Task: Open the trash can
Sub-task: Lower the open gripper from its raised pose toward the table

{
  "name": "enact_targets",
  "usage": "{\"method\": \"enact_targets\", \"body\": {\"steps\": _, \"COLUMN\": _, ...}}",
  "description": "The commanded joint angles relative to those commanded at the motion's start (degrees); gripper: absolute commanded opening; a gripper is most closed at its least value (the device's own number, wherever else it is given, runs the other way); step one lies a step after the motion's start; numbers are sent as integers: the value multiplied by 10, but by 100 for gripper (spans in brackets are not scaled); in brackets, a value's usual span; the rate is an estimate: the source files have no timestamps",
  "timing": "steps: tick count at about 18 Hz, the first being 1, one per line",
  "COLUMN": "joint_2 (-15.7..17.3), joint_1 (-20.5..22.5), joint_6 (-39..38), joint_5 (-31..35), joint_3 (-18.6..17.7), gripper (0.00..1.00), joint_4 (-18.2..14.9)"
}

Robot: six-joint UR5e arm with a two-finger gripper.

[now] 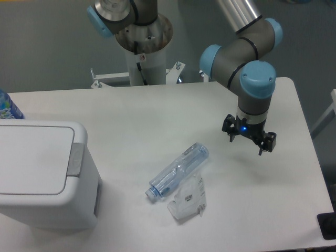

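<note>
Trash can (39, 178) at 8 o'clock, lid down, nothing touched yet.
Nearest the camera we see the white bin at the table's (157, 110) near-left corner, flat lid shut, grey push tab (75, 159) on its right edge facing table centre. Just below centre lie a clear bottle (177, 171) on its side and a crumpled clear wrapper (187, 199) touching it at its 5 o'clock. Our gripper (249, 142) hangs at 3 o'clock, well apart from the bin, above the table, fingers spread with nothing between them. We judge this is the approach step, not started on the can. Next move: traverse toward 9 o'clock, clearing bottle and wrapper, come down over the tab and press it. Risk: landing on the lid panel instead of the tab.
</note>
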Motion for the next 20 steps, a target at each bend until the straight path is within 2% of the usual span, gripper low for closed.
{"method": "enact_targets", "body": {"steps": 10, "joint_2": 6, "joint_1": 7, "joint_6": -15, "joint_5": -10, "joint_3": 6, "gripper": 100, "joint_4": -4}}
{"method": "enact_targets", "body": {"steps": 14, "joint_2": 12, "joint_1": 2, "joint_6": -123, "joint_5": -61, "joint_3": 23, "gripper": 100, "joint_4": 3}}
{"method": "enact_targets", "body": {"steps": 17, "joint_2": 11, "joint_1": -21, "joint_6": -261, "joint_5": -68, "joint_3": 65, "gripper": 100, "joint_4": 2}}
{"method": "enact_targets", "body": {"steps": 20, "joint_2": 4, "joint_1": -46, "joint_6": -353, "joint_5": -71, "joint_3": 98, "gripper": 100, "joint_4": 3}}
